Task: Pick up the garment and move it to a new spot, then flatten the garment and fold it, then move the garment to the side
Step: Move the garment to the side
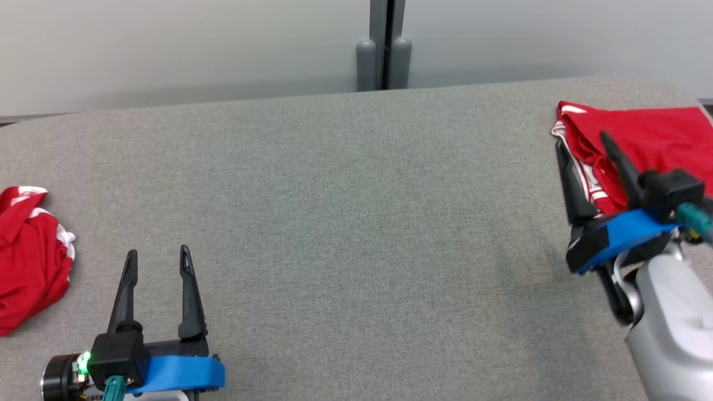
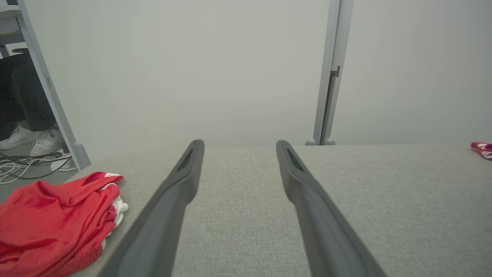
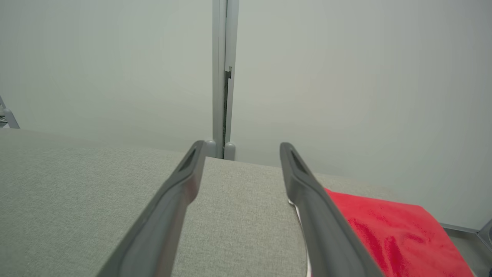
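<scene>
The gray fabric-covered surface (image 1: 356, 223) carries two red garments, well apart. The folded red garment (image 1: 652, 131), with white trim along its edge, lies at the 2 o'clock corner of the head view, close to the far and right edges of the surface. The crumpled red garment (image 1: 28, 262) lies bunched at 9 o'clock on the left edge, with white trim showing. The left tool (image 1: 159, 250) sits at 7 o'clock, released, fingers spread and pointing toward 12 o'clock, with only bare surface between them; the crumpled red garment is near it at its 9 o'clock. In the left wrist view the left tool (image 2: 239, 145) has this garment (image 2: 54, 215) at 8 o'clock. The right tool (image 1: 582, 140) sits at 3 o'clock, released and grasping nothing. In the right wrist view the right tool (image 3: 242, 145) shows bare surface between its fingers, and the folded red garment (image 3: 388, 231) lies at 4 o'clock just beyond one finger; contact cannot be determined. A gray partition post (image 1: 384, 50) stands at 12 o'clock behind the surface.
</scene>
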Robot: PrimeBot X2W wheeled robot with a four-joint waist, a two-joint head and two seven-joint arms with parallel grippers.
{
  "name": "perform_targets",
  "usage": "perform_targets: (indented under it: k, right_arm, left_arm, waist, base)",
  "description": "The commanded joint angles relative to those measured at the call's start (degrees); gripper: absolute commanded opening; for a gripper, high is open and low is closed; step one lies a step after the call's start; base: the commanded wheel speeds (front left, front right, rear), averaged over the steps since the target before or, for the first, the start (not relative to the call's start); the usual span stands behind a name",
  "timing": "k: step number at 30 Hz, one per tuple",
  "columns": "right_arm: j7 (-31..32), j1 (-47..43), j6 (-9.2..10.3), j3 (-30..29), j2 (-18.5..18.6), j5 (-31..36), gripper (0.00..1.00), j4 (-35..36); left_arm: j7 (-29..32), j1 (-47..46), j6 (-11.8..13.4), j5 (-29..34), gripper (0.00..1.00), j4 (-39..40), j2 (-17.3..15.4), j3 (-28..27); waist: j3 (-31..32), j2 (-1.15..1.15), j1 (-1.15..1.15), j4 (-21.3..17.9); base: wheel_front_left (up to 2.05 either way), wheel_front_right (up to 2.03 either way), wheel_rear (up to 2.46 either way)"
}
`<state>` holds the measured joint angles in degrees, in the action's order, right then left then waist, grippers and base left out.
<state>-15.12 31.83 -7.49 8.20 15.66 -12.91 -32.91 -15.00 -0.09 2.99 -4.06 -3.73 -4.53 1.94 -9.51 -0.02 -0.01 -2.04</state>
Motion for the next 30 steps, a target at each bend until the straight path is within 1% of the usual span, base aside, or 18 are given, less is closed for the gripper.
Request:
perform_targets:
  k: [1, 10, 15, 17, 21, 23, 30]
  right_arm:
    - [0.0, -2.7, -0.01, -0.1, -0.7, -0.4, 1.00, 1.0]
    - [0.0, -15.6, -0.01, -2.7, -3.8, -1.5, 1.00, 7.7]
    - [0.0, -21.4, -0.01, -4.0, -5.3, -0.8, 1.00, 10.9]
    - [0.0, -24.4, -0.01, -5.1, -6.6, -0.1, 1.00, 12.9]
    - [0.0, -26.7, -0.01, -6.1, -7.8, 0.8, 1.00, 14.7]
    - [0.0, -28.7, -0.01, -6.8, -9.0, 2.0, 1.00, 16.4]
    - [0.0, -31.4, -0.01, -7.5, -10.8, 2.4, 1.00, 18.5]
  left_arm:
    - [-0.2, 0.8, -0.2, -0.2, 1.00, -0.5, 0.2, -0.5]
    - [-0.2, 3.4, -1.4, -0.1, 1.00, -2.9, 0.8, -1.9]
    - [-0.2, 4.8, -1.9, 0.0, 1.00, -3.8, 1.0, -2.6]
    - [-0.2, 5.4, -2.2, 0.1, 1.00, -4.3, 1.1, -2.7]
    - [-0.2, 5.8, -2.6, 0.2, 1.00, -4.6, 1.2, -2.9]
    - [-0.2, 5.9, -3.0, 0.4, 1.00, -4.9, 1.3, -3.2]
    - [-0.2, 6.3, -3.3, 0.7, 1.00, -5.0, 1.4, -3.5]
  waist:
    - [0.8, 0.02, 0.01, 0.1]
    - [5.0, 0.02, 0.01, 0.9]
    - [7.1, 0.02, 0.01, 1.0]
    - [8.2, 0.02, 0.01, 1.2]
    - [8.8, 0.02, 0.01, 1.5]
    - [9.2, 0.02, 0.01, 1.9]
    - [9.8, 0.02, 0.01, 2.5]
  base:
    - [0.00, 0.00, 0.00]
    - [0.00, 0.00, 0.00]
    - [0.00, 0.00, 0.00]
    - [0.00, 0.00, 0.00]
    - [0.00, 0.00, 0.00]
    - [0.00, 0.00, 0.00]
    - [0.00, 0.00, 0.00]
